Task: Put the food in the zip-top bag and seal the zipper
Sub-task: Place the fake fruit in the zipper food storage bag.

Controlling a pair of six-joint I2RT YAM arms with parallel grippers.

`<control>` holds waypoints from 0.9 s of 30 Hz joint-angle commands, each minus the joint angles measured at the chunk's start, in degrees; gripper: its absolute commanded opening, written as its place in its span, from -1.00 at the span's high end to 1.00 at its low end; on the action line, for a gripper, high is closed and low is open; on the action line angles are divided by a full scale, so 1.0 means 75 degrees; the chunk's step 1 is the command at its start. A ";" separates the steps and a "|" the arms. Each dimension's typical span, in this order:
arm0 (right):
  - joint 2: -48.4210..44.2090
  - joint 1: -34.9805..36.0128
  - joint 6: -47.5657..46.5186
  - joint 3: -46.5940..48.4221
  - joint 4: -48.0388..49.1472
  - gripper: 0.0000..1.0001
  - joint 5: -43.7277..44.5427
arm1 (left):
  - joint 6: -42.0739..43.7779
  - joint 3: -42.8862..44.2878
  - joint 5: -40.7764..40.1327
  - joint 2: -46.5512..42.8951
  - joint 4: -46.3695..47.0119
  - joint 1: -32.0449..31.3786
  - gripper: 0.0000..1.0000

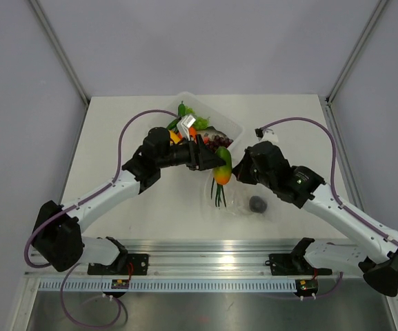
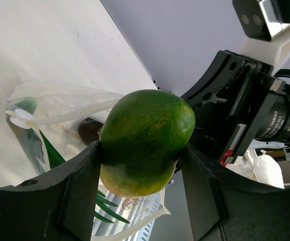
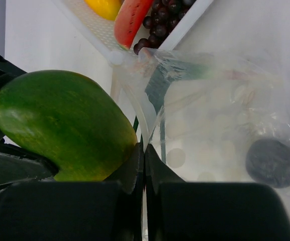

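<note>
L jaws grip green fruit [image 2: 147, 138]; R jaws pinch bag [image 3: 220, 100], w/ dark fruit [image 3: 273, 162], onion [image 2: 52, 154] inside.

A white matte rectangular tabletop [image 1: 102, 138] fills the middle of the top view. It is closed in on three sides by a plain pale lilac-grey back wall panel [image 1: 205, 41], a matching left wall panel [image 1: 19, 103] and a matching right wall panel [image 1: 385, 103]. A slim grey metal left corner post [image 1: 59, 48] marks one far corner (its twin, the right corner post [image 1: 356, 48], marks the other). Along the near edge runs a slotted silver aluminium rail [image 1: 205, 249], then a white toothed strip [image 1: 205, 284], then a dull grey metal sheet [image 1: 205, 314]. The light is soft and even, with only faint shadows on the tabletop
</note>
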 commanded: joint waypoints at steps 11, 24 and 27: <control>-0.0517 0.0051 0.0227 0.0314 0.0135 1.00 0.0245 | -0.0543 -0.0422 -0.0065 0.0442 0.0984 -0.0487 1.00; -0.0341 0.0039 0.0298 0.0384 0.0334 1.00 0.0339 | -0.0192 -0.0447 -0.0452 -0.0239 -0.0246 -0.0487 1.00; -0.0271 0.0039 0.0251 0.0478 0.0428 1.00 0.0269 | -0.0156 -0.0353 -0.0242 0.0041 -0.0387 -0.0499 1.00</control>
